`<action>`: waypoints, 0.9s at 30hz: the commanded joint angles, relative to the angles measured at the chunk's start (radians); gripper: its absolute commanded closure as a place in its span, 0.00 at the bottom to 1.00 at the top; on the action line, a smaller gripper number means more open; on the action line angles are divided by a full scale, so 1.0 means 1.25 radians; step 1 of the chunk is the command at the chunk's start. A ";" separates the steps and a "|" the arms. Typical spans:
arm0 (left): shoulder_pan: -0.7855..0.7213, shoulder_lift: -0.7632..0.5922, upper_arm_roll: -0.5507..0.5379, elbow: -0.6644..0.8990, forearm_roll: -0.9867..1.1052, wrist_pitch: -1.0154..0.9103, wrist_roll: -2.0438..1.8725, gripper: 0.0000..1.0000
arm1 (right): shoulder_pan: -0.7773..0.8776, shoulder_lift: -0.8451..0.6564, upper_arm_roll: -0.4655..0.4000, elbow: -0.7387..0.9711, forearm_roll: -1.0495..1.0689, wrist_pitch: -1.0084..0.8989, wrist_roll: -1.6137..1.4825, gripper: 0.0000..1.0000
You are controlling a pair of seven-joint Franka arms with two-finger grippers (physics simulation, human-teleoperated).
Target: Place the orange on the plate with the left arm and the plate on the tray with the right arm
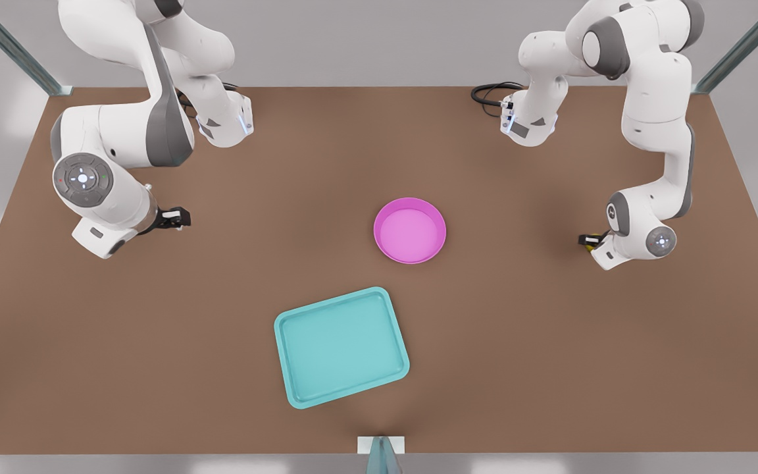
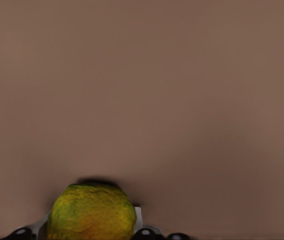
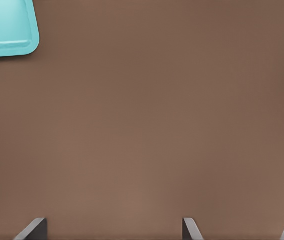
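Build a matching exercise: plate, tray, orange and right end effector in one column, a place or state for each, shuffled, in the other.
1. plate
2. tray
3. orange
4. right end effector

A. at the left end effector, front view's right
B. pink, empty, mid-scene
C. open, holding nothing, front view's left
D. teal, empty, nearest the front view's bottom edge

Pairs: 1-B, 2-D, 3-A, 4-C

Blotchy orange [image 2: 92, 212]; empty pink plate [image 1: 410, 230] beside teal tray [image 1: 341, 347].
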 commanded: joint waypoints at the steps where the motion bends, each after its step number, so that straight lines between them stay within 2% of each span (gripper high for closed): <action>1: 0.000 -0.003 0.001 0.001 -0.004 -0.016 0.038 0.39 | 0.001 0.001 0.000 0.001 0.000 0.000 0.000 0.00; 5: -0.001 -0.026 0.001 0.008 -0.005 -0.033 0.027 0.43 | 0.000 0.003 -0.001 0.001 0.000 0.004 -0.001 0.00; 6: -0.013 -0.068 -0.024 0.041 -0.004 -0.080 -0.018 0.41 | 0.000 0.003 0.000 0.000 0.000 0.003 -0.001 0.00; 7: -0.015 -0.095 -0.107 0.093 -0.005 -0.139 -0.082 0.41 | 0.000 0.003 -0.001 0.000 0.000 0.003 -0.001 0.00; 9: -0.058 -0.080 -0.210 0.281 -0.005 -0.302 -0.222 0.41 | 0.000 0.005 -0.001 0.000 0.000 0.003 0.000 0.00; 11: -0.233 -0.036 -0.212 0.433 -0.005 -0.422 -0.359 0.41 | 0.000 0.007 -0.001 -0.002 0.000 0.005 0.000 0.00; 13: -0.354 0.095 -0.220 0.638 -0.059 -0.518 -0.510 0.40 | 0.001 0.008 -0.001 -0.002 0.000 0.006 0.000 0.00; 16: -0.453 0.203 -0.236 0.716 -0.101 -0.495 -0.628 0.40 | 0.000 0.009 -0.001 -0.002 0.002 0.006 0.000 0.00; 19: -0.490 0.208 -0.263 0.716 -0.150 -0.509 -0.715 0.39 | 0.000 0.012 -0.001 -0.003 0.000 0.007 0.000 0.00; 21: -0.511 0.207 -0.264 0.714 -0.150 -0.654 -0.720 0.39 | 0.000 0.014 -0.009 -0.003 0.000 0.006 0.000 0.00; 27: -0.530 0.257 -0.264 0.724 -0.174 -0.622 -0.709 0.39 | 0.001 0.017 -0.011 -0.003 0.003 0.007 0.002 0.00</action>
